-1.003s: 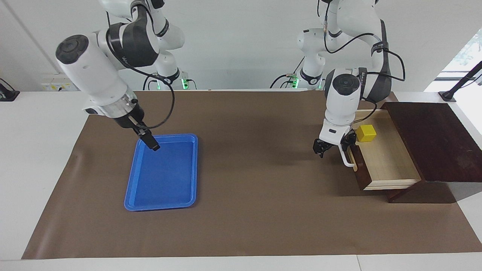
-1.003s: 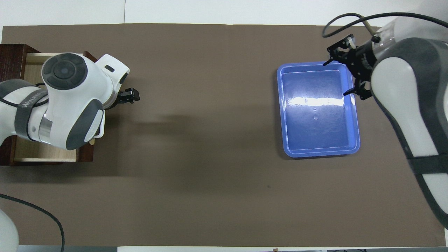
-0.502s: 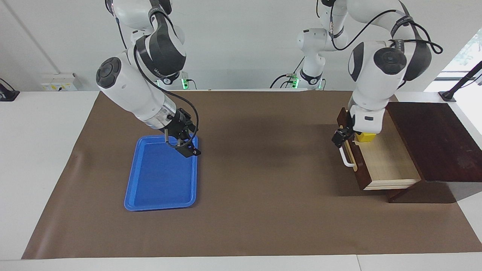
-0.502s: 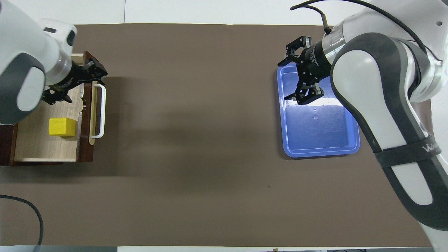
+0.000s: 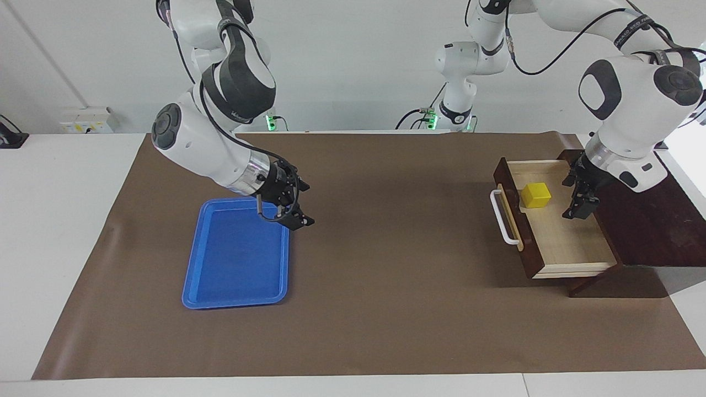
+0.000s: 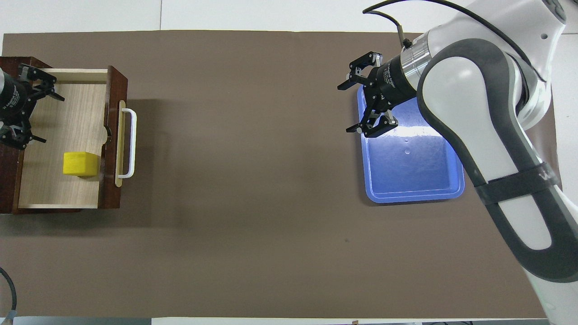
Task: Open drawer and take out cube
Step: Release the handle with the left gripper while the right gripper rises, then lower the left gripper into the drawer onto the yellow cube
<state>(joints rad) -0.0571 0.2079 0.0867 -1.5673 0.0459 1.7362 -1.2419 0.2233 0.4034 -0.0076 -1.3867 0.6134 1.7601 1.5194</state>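
One cube: the yellow cube (image 5: 536,194) sits alone on the pale floor of the pulled-out drawer (image 5: 568,242), just beside the drawer's dark front panel, at the part of the floor nearer the robots.
Handle: the white bar handle (image 5: 504,217) on the drawer front is free; nothing grips it.
Left gripper: the left gripper (image 5: 580,193) hangs over the drawer's inner edge by the dark wooden box (image 5: 640,209), near the cube but apart from it, fingers spread and empty.
Right gripper: the right gripper (image 5: 292,205) hovers over the edge of the blue tray (image 5: 237,256), well apart from the drawer, fingers spread, holding nothing.
Handling: I'd judge the cube light, rigid and smooth-faced.
Grip: best pinched on two opposite flat sides, from above.
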